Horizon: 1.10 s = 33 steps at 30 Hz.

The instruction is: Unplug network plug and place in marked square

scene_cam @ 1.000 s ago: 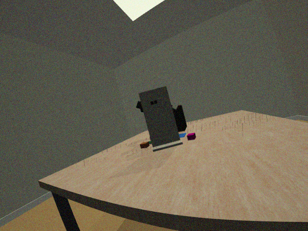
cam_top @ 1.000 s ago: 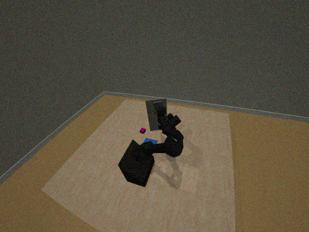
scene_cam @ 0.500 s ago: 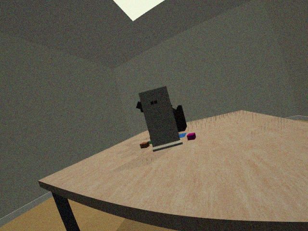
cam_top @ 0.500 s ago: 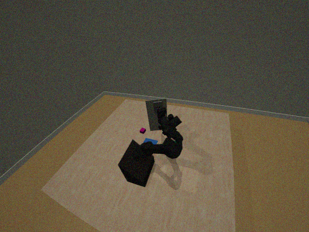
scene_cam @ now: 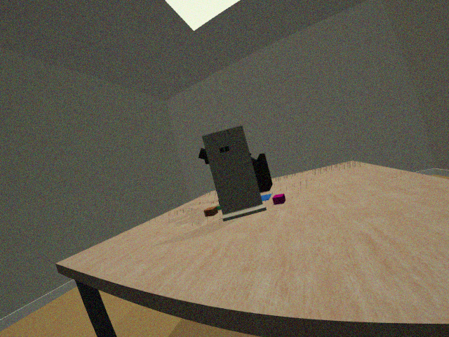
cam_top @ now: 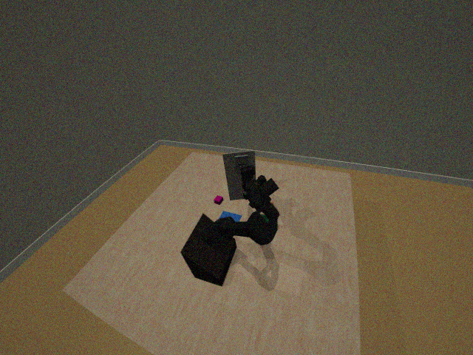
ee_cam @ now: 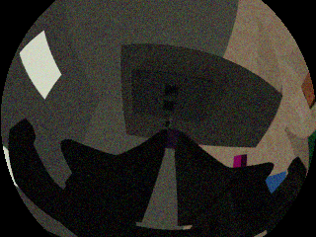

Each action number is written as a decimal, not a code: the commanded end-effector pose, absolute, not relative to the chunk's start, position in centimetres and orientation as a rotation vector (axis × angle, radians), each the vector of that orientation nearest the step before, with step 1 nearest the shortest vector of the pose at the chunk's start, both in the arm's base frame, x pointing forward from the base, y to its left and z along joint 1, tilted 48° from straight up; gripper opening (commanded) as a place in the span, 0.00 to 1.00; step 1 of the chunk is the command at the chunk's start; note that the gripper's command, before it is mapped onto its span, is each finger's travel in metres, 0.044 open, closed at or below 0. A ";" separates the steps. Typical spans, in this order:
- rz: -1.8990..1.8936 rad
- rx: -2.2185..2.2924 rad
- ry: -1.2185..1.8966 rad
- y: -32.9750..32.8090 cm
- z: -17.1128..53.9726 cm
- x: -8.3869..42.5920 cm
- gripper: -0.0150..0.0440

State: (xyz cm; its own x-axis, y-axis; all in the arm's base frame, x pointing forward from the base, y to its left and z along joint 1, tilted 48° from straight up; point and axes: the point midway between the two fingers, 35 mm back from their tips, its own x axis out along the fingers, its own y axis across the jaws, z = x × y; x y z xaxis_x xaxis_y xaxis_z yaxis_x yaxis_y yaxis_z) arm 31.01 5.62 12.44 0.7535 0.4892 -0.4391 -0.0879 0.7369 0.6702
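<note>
At the panel [ee_cam: 197, 95], the hand [ee_cam: 173, 140] is nearly closed, apparently gripping the plug [ee_cam: 173, 137] at its fingertips.

There is one panel [scene_cam: 231, 170], one blue square [cam_top: 230, 216], one magenta block [scene_cam: 278, 199], one brown block [scene_cam: 210, 211], all on one table [scene_cam: 326, 253].

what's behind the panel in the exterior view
The arm shows past both edges of the panel, with the blue square low on the right. The end effector, shut on the plug, is covered there by the panel.
</note>
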 end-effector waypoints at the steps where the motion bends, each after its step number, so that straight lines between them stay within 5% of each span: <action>1: 0.349 0.671 0.646 5.6 12.5 30.7 0.25; 33: 0.267 0.647 0.686 8.9 14.1 28.4 0.25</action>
